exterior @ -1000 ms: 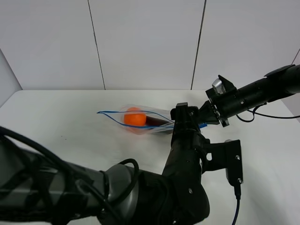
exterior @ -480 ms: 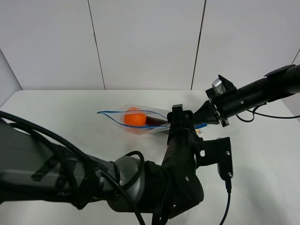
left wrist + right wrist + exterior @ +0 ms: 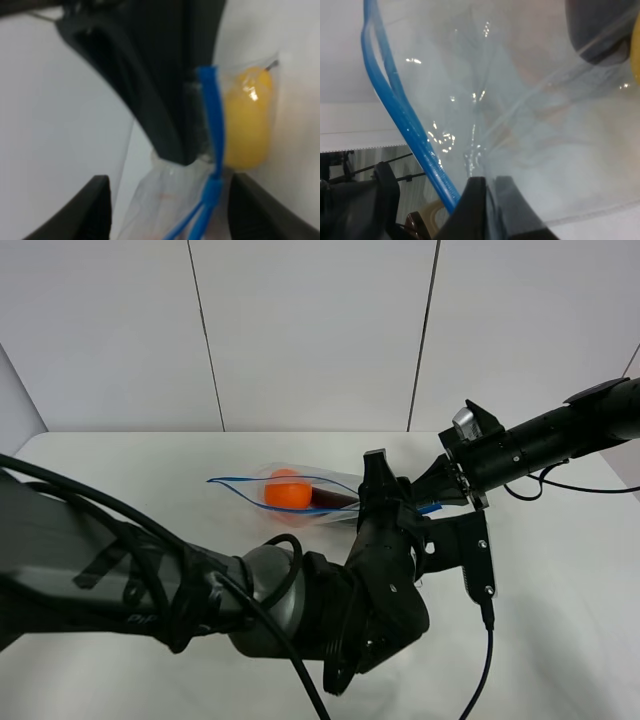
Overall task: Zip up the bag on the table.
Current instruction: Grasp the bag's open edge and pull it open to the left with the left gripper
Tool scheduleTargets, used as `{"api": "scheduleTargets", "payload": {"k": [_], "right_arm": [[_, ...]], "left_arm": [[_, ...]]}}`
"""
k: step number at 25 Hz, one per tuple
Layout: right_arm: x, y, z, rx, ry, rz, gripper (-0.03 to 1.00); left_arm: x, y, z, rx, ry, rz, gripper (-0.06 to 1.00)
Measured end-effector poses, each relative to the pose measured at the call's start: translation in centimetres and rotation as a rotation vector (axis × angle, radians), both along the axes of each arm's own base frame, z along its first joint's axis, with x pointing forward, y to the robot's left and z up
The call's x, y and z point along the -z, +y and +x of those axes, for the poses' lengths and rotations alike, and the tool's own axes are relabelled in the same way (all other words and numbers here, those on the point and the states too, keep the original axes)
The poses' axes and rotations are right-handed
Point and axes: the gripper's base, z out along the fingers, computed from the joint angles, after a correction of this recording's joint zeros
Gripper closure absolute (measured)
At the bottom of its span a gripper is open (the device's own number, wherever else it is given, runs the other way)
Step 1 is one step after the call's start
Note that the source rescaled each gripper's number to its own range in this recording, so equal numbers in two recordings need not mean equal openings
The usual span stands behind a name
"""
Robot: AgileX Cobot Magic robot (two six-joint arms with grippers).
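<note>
Both grippers sit at the same end of the bag (image 3: 335,485), which lies on the table (image 3: 120,490) toward the tabletop's far edge, roughly midway between its left and right edges. Through the clear, crinkled plastic show an orange fruit (image 3: 287,490) toward the bag's left end, a dark purple fruit (image 3: 330,498) just beside it, and a yellow fruit (image 3: 247,120) next to the blue zip strip (image 3: 211,115) at the right end.

The right gripper (image 3: 487,187) reaches in from the tabletop's right edge and is clamped tight on the bag's right-hand corner. Its two fingers (image 3: 476,200) are pressed together with the plastic pinched between them, just beside the zip strip.

The left gripper (image 3: 170,185) comes over from the near edge, its arm filling the foreground of the high view. Its jaws stand apart, one finger on each side of the zip strip, with a gap showing between each finger and the bag; the close view is blurred, but neither seems to touch. It straddles the strip just beside the right gripper's hold.

Away from that hold the strip splits into two blue lines that spread apart toward the bag's left end, so the mouth gapes open there.
</note>
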Motion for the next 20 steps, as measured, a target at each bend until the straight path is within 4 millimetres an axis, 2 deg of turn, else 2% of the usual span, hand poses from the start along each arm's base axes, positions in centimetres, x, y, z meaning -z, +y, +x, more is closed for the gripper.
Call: {"api": "scheduleTargets", "payload": {"k": [20], "right_arm": [[0.0, 0.0, 0.0, -0.001, -0.001, 0.0, 0.97]], "left_arm": [[0.16, 0.04, 0.26, 0.012, 0.021, -0.005, 0.53]]}}
